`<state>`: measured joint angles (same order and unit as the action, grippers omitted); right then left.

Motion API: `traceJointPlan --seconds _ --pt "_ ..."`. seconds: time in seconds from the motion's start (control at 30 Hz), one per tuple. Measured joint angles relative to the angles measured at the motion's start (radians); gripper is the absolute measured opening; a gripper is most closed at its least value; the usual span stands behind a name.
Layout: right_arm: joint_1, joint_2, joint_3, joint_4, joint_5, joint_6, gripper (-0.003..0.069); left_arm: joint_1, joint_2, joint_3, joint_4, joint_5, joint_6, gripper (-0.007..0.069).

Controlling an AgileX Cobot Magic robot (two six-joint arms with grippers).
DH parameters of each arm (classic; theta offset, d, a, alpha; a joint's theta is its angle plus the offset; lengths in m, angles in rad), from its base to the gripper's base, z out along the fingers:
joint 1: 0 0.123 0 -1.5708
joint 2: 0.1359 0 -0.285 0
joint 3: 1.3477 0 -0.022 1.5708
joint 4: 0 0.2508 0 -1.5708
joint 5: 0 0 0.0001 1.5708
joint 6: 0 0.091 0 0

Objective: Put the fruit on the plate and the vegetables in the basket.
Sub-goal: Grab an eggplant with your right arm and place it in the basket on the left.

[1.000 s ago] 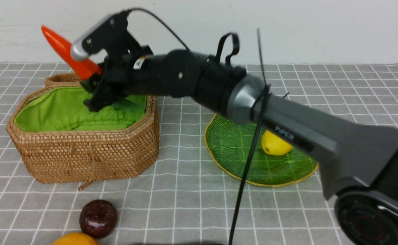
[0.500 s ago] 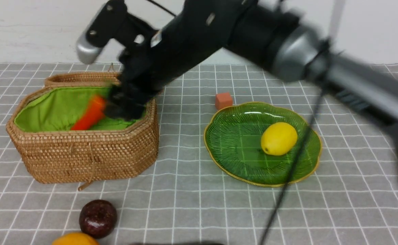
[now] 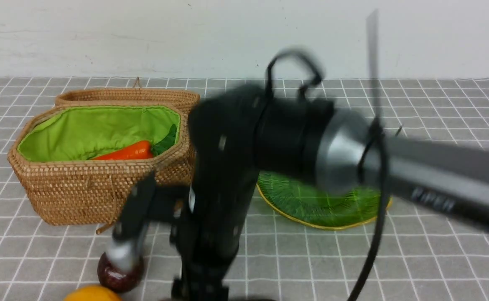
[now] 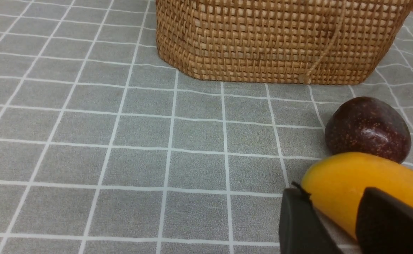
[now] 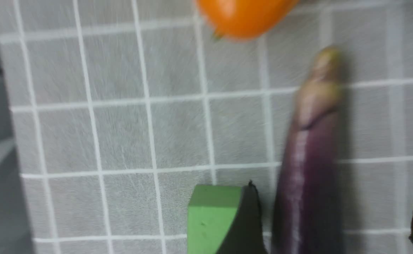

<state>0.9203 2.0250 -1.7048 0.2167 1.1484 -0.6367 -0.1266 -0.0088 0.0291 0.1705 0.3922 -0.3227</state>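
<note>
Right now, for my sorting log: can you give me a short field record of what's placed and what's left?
basket: carrot inside
plate: mostly hidden by right arm, contents unseen
loose on table: maroon fruit, mango, eggplant
right pincer: open, straddling eggplant
left pincer: beside mango, grip unclear

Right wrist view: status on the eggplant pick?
Right gripper open over eggplant. Left gripper open by mango. Carrot in basket. Green block beside eggplant.
</note>
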Motion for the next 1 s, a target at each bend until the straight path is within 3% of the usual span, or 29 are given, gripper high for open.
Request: traceJointPlan --seconds 0.27,0.37,0.4,0.47,0.77,0.87,1.0 --pt "0.016 0.121 0.045 -0.1 -0.089 0.001 0.0575 0.0 0.0 0.0 0.0 0.0 0.0 0.0239" --pt "0.016 0.138 0.043 -0.117 -0.091 0.0 0.0507 0.0 0.0 0.0 0.0 0.0 0.0 0.0239" --pt "0.016 0.139 0.038 -0.122 -0.088 0.0 0.0392 0.0 0.0 0.0 0.0 0.0 0.0 0.0239" --pt "0.016 0.141 0.034 -0.123 -0.084 0.0 0.0337 0.0 0.0 0.0 0.0 0.0 0.0 0.0239" --pt "-0.039 0.126 -0.304 -0.118 0.015 0.043 0.0346 0.0 0.0 0.0 0.0 0.0 0.0 0.0239" --pt "-0.1 0.113 -0.489 -0.049 -0.156 0.103 0.0346 0.0 0.0 0.0 0.0 0.0 0.0 0.0239" --pt "-0.161 0.123 -0.556 0.108 -0.572 0.124 0.0346 0.0 0.0 0.0 0.0 0.0 0.0 0.0239"
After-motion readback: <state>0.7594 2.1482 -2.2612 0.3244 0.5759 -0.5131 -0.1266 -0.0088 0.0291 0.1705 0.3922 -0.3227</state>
